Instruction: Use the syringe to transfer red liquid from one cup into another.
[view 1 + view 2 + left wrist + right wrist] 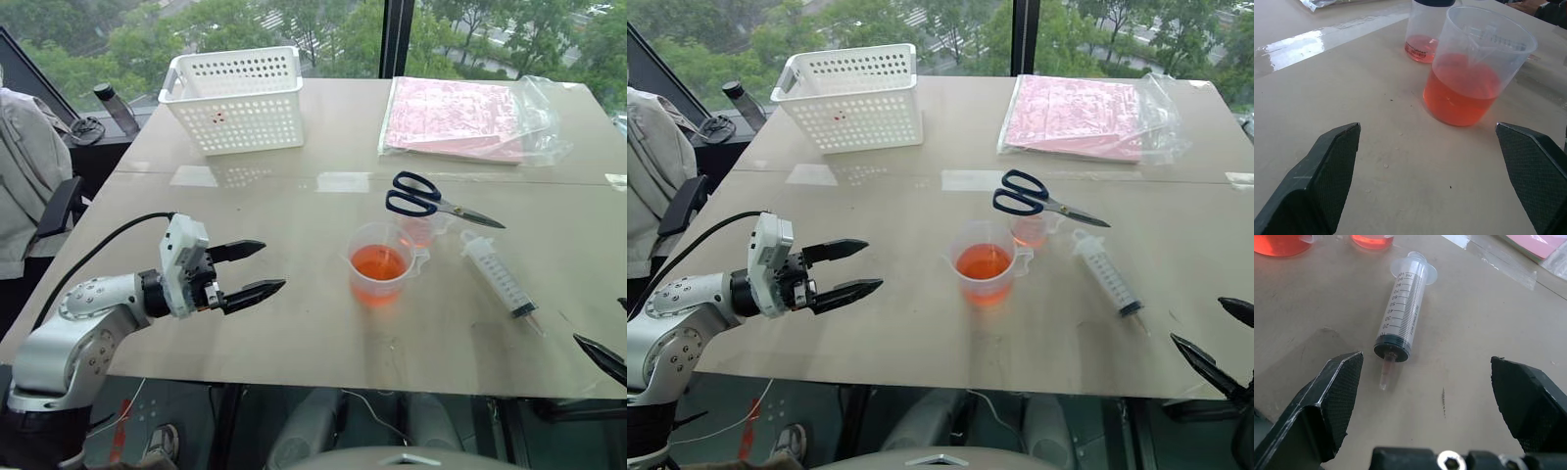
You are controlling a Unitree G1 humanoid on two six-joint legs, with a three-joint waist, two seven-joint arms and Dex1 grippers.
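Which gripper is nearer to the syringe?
Right. The right gripper is just beside the syringe, near its tip; the left gripper is far across the table, beyond the beaker.

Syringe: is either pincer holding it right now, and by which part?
No. The syringe lies free on the table; left pincer and right pincer are open, holding nothing.

Head pair overlooks the table (294, 323); wrist cameras skim it closely.

orange-red liquid (378, 261), white perforated basket (235, 98)
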